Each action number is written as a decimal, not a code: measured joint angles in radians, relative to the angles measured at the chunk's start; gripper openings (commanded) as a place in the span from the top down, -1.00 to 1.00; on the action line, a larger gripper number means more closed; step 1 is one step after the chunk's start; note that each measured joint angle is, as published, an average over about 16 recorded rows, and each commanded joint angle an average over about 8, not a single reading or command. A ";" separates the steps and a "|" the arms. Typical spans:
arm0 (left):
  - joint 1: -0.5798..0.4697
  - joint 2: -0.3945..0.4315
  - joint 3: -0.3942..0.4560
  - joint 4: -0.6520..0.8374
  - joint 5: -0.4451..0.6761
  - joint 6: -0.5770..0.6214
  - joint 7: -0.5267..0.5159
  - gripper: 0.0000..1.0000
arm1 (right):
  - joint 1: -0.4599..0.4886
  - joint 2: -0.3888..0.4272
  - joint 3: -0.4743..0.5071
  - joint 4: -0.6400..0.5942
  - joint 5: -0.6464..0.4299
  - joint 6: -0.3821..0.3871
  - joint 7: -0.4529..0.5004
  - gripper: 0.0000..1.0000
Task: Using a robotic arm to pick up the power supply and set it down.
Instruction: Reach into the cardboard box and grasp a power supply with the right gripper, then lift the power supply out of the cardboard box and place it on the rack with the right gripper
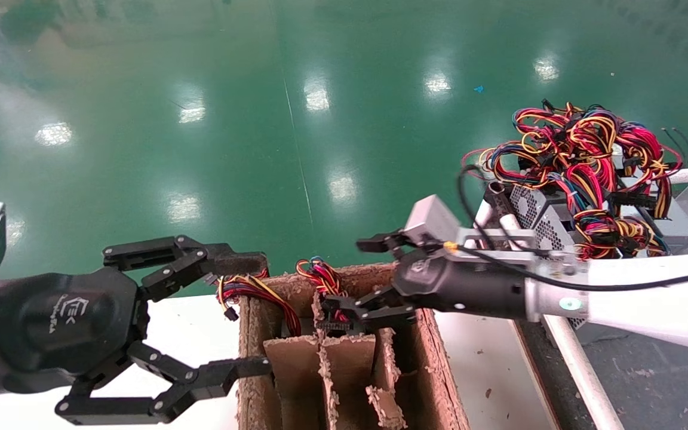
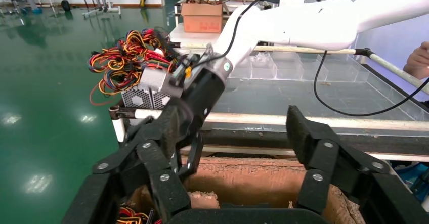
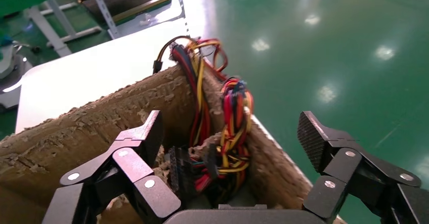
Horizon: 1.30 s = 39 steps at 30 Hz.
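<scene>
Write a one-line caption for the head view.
Open right gripper reaches over the cardboard box above the power supply's wires.

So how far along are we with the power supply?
Done: nothing lifted that I can see. The power supply sits in the cardboard box, with only its wires and black connector showing. In hand: the right gripper is over it, fingers open and holding nothing. The left gripper is open at the box's left wall. Left: probably grasp, lift and set down, unless it was just released here.
</scene>
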State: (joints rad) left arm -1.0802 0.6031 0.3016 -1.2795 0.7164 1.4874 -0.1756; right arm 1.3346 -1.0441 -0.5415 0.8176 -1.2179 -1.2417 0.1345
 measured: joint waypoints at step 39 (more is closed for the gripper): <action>0.000 -0.001 0.002 0.000 -0.001 -0.001 0.001 -1.00 | 0.018 -0.075 -0.020 -0.066 -0.030 0.039 -0.027 1.00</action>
State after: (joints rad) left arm -1.0806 0.6024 0.3034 -1.2795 0.7151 1.4866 -0.1747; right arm 1.3528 -1.1192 -0.5613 0.7511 -1.2481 -1.2027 0.1071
